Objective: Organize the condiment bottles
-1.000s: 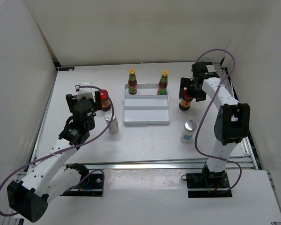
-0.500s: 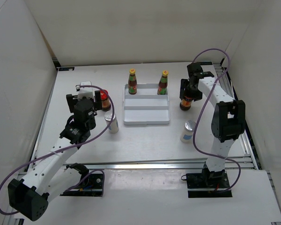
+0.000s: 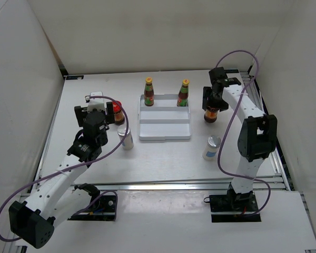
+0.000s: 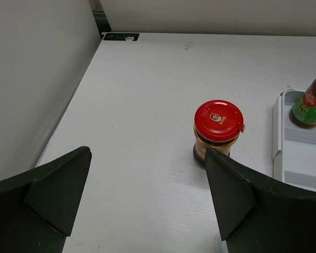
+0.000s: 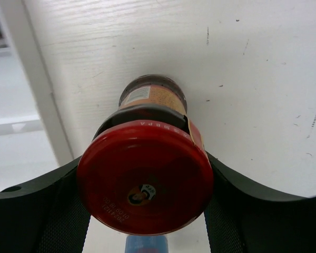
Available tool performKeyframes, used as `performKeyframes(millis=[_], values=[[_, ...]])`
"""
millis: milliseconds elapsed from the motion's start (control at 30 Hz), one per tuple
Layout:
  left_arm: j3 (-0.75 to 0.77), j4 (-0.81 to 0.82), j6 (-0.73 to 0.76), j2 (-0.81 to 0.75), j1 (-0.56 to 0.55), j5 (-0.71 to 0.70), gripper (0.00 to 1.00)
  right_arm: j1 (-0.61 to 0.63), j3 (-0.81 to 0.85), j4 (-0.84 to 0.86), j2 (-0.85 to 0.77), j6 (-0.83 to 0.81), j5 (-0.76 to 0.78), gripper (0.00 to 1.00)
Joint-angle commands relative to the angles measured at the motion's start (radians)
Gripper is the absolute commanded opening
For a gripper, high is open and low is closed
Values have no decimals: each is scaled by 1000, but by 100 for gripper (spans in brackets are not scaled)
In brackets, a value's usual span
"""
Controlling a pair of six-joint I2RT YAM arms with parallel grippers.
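My right gripper (image 3: 213,104) is shut on a red-lidded dark jar (image 3: 211,112) to the right of the white tray (image 3: 163,133). In the right wrist view its fingers clasp the jar (image 5: 145,179) just under the lid. My left gripper (image 3: 101,108) is open, with only bare table between its fingers (image 4: 58,195). A second red-lidded jar (image 4: 218,129) stands just beyond its right fingertip. Two yellow-capped sauce bottles (image 3: 149,92) (image 3: 184,93) stand on the tray's far step. One silver-topped shaker (image 3: 126,138) is left of the tray, another (image 3: 212,147) at the near right.
White walls close in the table on the left, back and right. A metal rail (image 3: 163,185) runs along the near edge. The tray's rim (image 4: 277,132) lies right of my left gripper, and the tray's edge (image 5: 37,95) left of the held jar.
My right gripper's jaws have closed from open onto the red-lidded jar, and its wrist shifted slightly toward the far side. The left arm has not moved.
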Motion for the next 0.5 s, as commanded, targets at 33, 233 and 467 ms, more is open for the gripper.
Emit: performKeyframes(millis=[33, 233, 467], values=[[23, 0, -9, -6, -3, -14, 100, 62, 159, 13, -139, -18, 46, 0], [23, 0, -9, -6, -3, -23, 100, 157, 239, 4, -119, -18, 17, 0], [23, 0, -9, -6, -3, -23, 100, 232, 269, 4, -73, -9, -3, 0]])
